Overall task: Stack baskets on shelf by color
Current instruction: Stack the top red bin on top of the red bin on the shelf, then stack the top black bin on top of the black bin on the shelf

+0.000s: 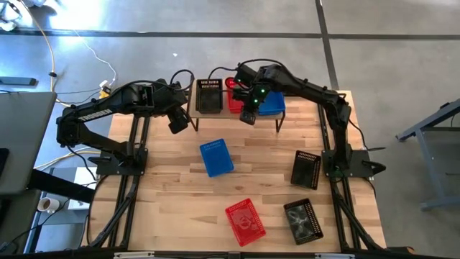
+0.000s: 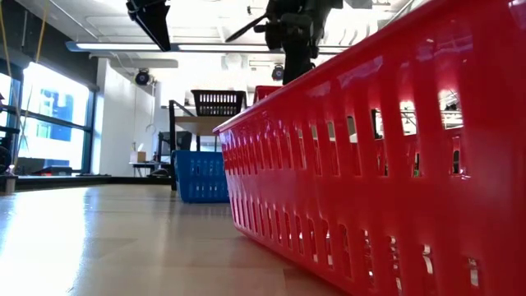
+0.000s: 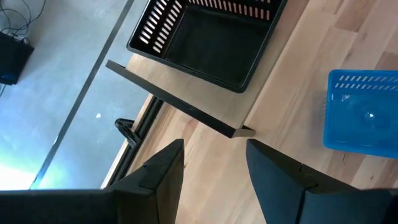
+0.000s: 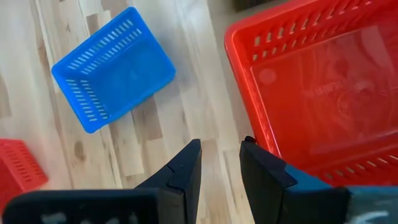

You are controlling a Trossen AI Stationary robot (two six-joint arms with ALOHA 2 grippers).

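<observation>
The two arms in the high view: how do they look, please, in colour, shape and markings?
Both are dark, slender, jointed arms on black frames. The left arm carries pale lettering along one link. The right arm shows small green lights near its wrist and black cables looping behind. Each gripper's fingers are flat, dark, tapering blades.

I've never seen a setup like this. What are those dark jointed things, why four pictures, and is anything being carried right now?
They are two robot arms bolted to a wooden table, each ending in a two-fingered tool. One picture looks straight down, one sits at table height, and two come from cameras on the arms' wrists.

At the back stands a low shelf holding a black basket, a red basket and a blue basket.

Loose on the table lie another blue basket, another red basket and two black baskets.

The left tool hangs beside the shelf; the right tool hovers at its front edge. Both are open and carry nothing.
</observation>
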